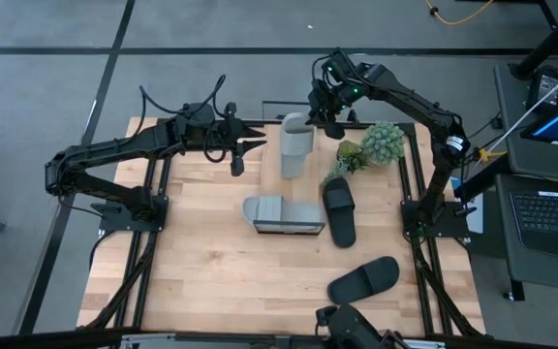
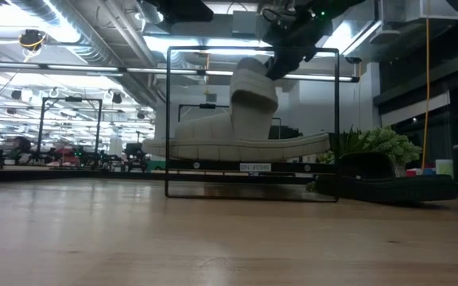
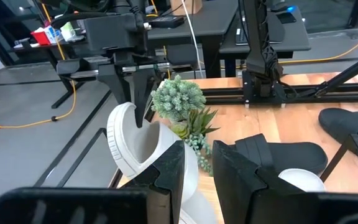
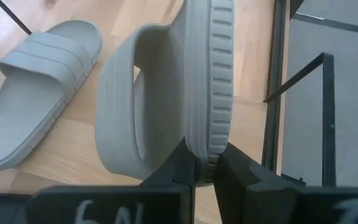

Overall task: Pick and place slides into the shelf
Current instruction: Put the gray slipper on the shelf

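My right gripper [image 1: 324, 114] is shut on a light grey slide [image 1: 296, 145] and holds it in the air over the table's far middle, above the shelf [image 2: 168, 119]. A second grey slide [image 2: 237, 147] lies sole down on the shelf's board. Two black slides lie flat on the table, one [image 1: 339, 210] to the right of the shelf and one [image 1: 364, 279] near the front edge. My left gripper [image 1: 248, 147] hovers to the left of the held slide, its fingers a little apart and empty. My right gripper pinches one end of the grey slide's sole [image 4: 209, 155] between its two fingers, one on the footbed side and one on the underside. The fingers [image 3: 140, 99] come slanting down from the far right. The slide hangs below them, lifted clear, its strap [image 2: 253, 95] lower down.
A small green plant [image 1: 376, 145] stands at the far right, close to the right arm and the nearer black slide. The shelf's thin black wire frame [image 2: 253, 51] rises around the lying slide. Bare wood [image 1: 211, 271] lies at the near left.
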Controlling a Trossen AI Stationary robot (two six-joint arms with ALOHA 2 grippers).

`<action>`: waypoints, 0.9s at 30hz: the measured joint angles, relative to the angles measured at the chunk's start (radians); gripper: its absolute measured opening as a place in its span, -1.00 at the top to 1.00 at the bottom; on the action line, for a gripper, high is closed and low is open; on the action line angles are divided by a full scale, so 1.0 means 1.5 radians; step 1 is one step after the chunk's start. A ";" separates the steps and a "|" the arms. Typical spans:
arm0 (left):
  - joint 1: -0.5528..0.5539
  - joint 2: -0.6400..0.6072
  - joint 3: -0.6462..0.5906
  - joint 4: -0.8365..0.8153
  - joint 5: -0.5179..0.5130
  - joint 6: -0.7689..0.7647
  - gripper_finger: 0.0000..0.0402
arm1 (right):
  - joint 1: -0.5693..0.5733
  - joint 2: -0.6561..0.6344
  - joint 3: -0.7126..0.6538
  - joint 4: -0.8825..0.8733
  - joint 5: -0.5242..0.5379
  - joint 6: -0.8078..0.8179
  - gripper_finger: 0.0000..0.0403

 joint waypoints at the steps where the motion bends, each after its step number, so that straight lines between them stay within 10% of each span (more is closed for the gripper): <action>1: 0.000 0.000 0.000 0.000 0.000 0.000 0.63 | 0.000 0.000 0.000 0.000 0.000 -0.002 0.82; 27: 0.091 0.041 0.011 0.079 -0.004 -0.076 0.63 | 0.051 0.000 0.093 -0.017 -0.014 -0.019 0.82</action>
